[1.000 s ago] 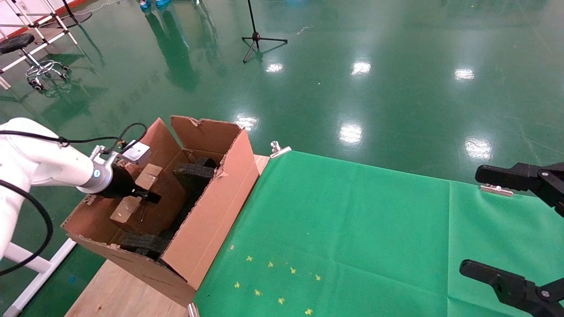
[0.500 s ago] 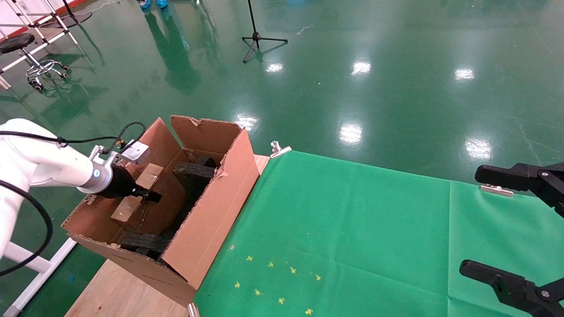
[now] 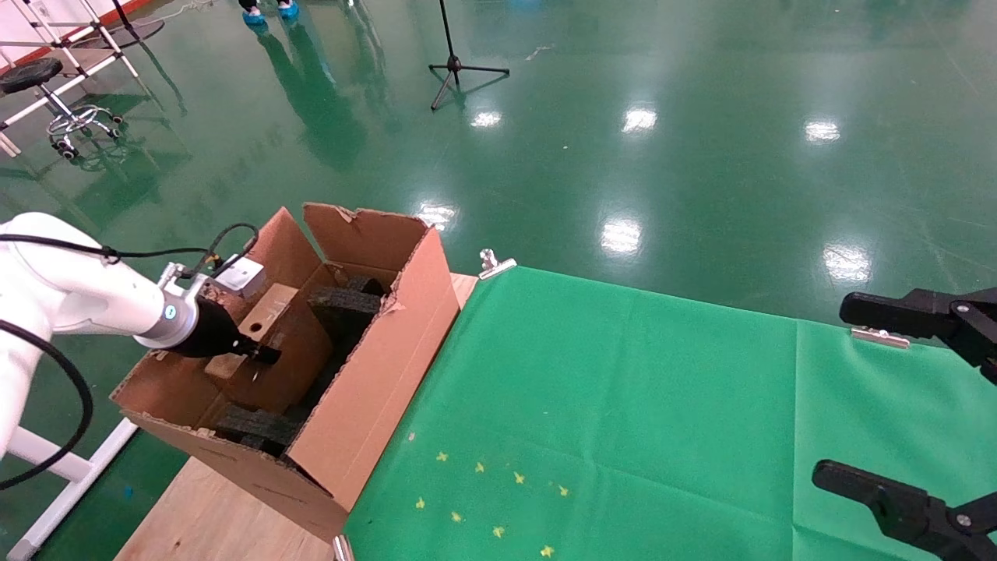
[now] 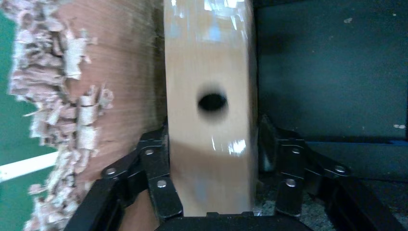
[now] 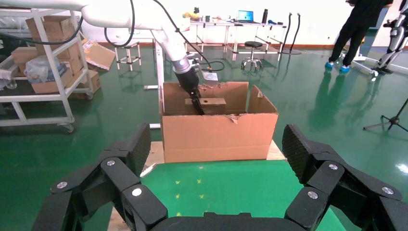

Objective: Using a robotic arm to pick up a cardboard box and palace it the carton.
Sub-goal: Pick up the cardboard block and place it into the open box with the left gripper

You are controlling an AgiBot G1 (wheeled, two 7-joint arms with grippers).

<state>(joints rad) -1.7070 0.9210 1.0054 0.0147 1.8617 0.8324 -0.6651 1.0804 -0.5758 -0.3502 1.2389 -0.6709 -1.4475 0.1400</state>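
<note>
Glossy green flooring (image 3: 701, 117) runs behind a desk (image 3: 210, 522) whose bare wooden end shows at the robot's left, while a green cloth (image 3: 623, 405) covers the rest, held at its far edge by metal clips (image 3: 494, 265). Small yellow star marks (image 3: 483, 499) dot the cloth near the front.

On the wooden end stands the carton (image 3: 374, 389), large, brown and corrugated, its flaps ragged and torn, with black foam pieces (image 3: 343, 304) inside. It sits just beside the edge of the cloth.

The robotic arm (image 3: 70, 292), the robot's left, reaches over the carton's outer flap from the left side. Its left hand (image 3: 261, 354) is inside the carton's opening, releasing the cardboard box (image 3: 261, 319). From the left wrist view the black linked fingers (image 4: 156, 178) are opening away from both broad faces of the box (image 4: 209, 120), whose narrow glossy face with the round black hole (image 4: 212, 101) points toward the camera. Torn cardboard of the carton's flap (image 4: 72, 96) lies close on one side of the box, dark foam (image 4: 327, 72) on the other. The box is being released tilted, within the carton's walls and above its floor; whether it touches the foam I cannot tell.

The right hand (image 3: 919, 405) hangs at the right edge of the head view over the cloth, well apart from the carton, its two fingers (image 5: 308, 159) spread wide with nothing between them. A tripod stand (image 3: 456, 62) is on the floor far behind.
</note>
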